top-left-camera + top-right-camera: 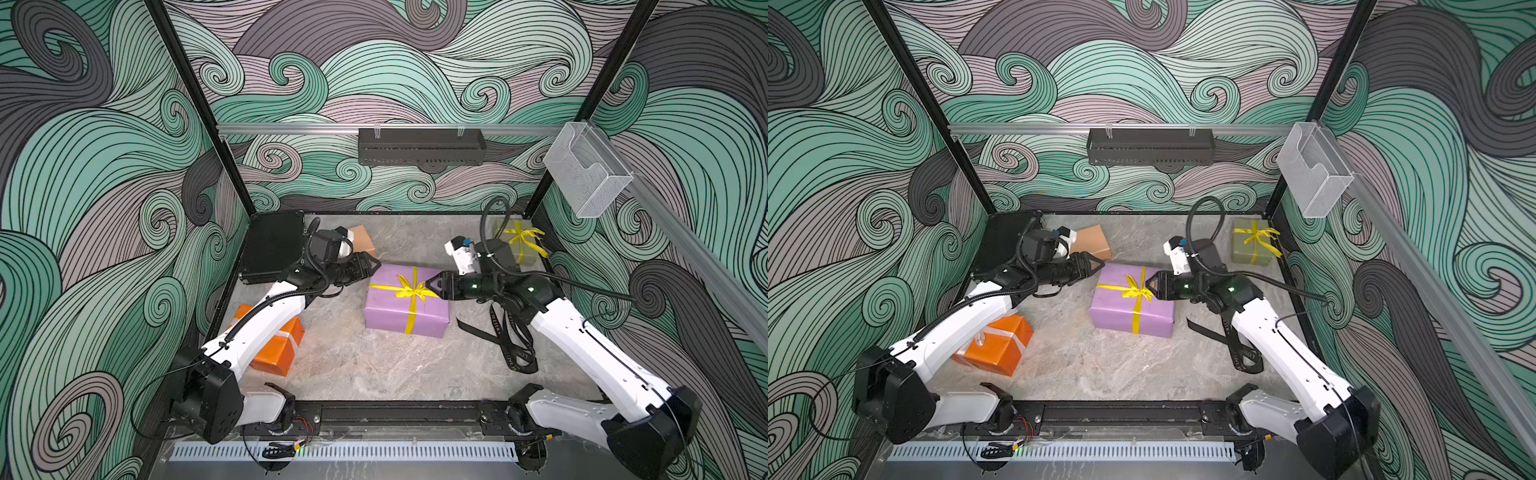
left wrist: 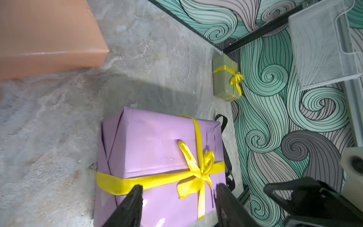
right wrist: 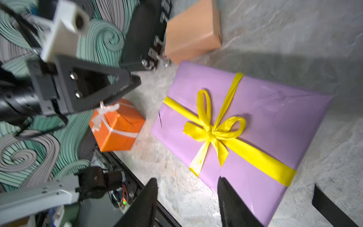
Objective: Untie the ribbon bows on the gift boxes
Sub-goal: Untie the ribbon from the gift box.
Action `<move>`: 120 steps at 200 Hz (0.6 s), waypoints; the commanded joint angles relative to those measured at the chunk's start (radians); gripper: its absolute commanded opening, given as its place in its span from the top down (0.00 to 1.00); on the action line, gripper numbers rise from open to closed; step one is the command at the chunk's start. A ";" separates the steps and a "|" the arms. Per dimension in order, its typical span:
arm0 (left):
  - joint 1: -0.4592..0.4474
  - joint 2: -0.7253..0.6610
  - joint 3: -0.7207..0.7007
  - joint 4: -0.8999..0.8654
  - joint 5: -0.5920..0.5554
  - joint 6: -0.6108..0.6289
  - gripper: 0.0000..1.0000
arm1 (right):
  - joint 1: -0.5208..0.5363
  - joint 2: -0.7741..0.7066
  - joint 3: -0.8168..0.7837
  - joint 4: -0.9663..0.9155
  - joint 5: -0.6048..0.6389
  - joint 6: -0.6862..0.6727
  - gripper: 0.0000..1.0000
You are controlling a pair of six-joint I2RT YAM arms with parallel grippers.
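Jaws parted and empty, both arms stretch from opposite sides toward the yellow bow (image 1: 409, 291) on the purple box (image 1: 388, 313).

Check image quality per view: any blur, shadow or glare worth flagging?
Left wrist: bow on purple box fairly sharp, tan box out of focus, broad shadow on table between them. Right wrist: whole frame smeared, orange box soft. Both top views: even light, no strong glare.
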 commanded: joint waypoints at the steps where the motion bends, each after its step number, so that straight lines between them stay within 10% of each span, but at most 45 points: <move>1: -0.023 0.059 0.059 -0.039 0.069 0.028 0.49 | 0.065 0.070 0.040 -0.141 0.094 -0.114 0.54; 40: -0.058 0.100 0.085 -0.082 0.057 0.058 0.55 | 0.088 0.160 0.059 -0.158 0.251 -0.109 0.71; 120: -0.088 0.135 0.098 -0.113 0.037 0.060 0.55 | 0.099 0.250 0.098 -0.086 0.312 -0.147 0.70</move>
